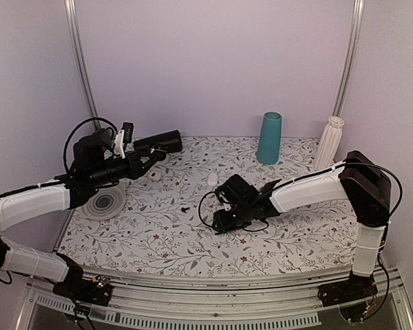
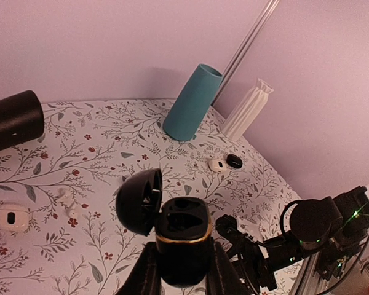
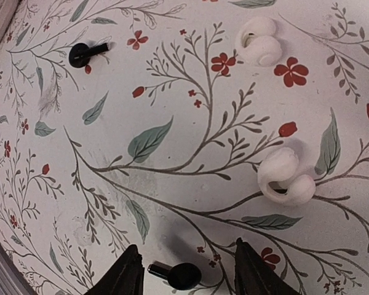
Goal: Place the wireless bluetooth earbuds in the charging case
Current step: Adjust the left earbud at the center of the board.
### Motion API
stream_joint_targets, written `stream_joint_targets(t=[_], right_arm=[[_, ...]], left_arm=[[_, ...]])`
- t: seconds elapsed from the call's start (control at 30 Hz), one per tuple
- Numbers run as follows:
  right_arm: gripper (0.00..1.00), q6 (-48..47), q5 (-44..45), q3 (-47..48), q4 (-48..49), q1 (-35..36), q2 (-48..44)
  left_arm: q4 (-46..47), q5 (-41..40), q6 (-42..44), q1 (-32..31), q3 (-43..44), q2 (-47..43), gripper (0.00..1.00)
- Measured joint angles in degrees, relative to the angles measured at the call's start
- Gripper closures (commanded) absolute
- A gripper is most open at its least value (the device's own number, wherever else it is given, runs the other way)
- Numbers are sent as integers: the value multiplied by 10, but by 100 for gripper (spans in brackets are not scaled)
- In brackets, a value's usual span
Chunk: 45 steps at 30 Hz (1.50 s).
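Gripping the charging case by its lower body, the left gripper is clenched on it, with a finger pressed against each flank. The case stands upright in the grip, held up off the floral table. Its hinged lid is swung open above the gripper, on the left side of the wrist view. The inside of the case is too dark to tell what it holds. Ahead of this gripper stand a teal cup and a white ribbed vase. A small black rounded object lies nearer, touching a small white one. Off to the gripper's left, a white oval case rests on the table.

The right gripper is released, its jaws apart and low over the table. The first earbud lies on the cloth between the fingers, with its stem pointing at the left-hand one in the wrist view. It looks close to that finger but gripped by neither. The second earbud lies well ahead of this gripper, toward the left of that view. Two white earbuds lie ahead on the other side, the nearer one just beyond the fingertip.
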Motion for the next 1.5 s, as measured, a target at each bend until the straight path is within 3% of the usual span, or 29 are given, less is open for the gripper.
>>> stream_joint_targets(t=[0.37, 0.97, 1.5], right_arm=[[45, -16, -77, -33, 54, -15, -9], [50, 7, -141, -49, 40, -14, -47], [52, -35, -143, -46, 36, -47, -56]], left_arm=[[0, 0, 0, 0, 1, 0, 100], [-1, 0, 5, 0, 2, 0, 100], [-1, 0, 7, 0, 3, -1, 100]])
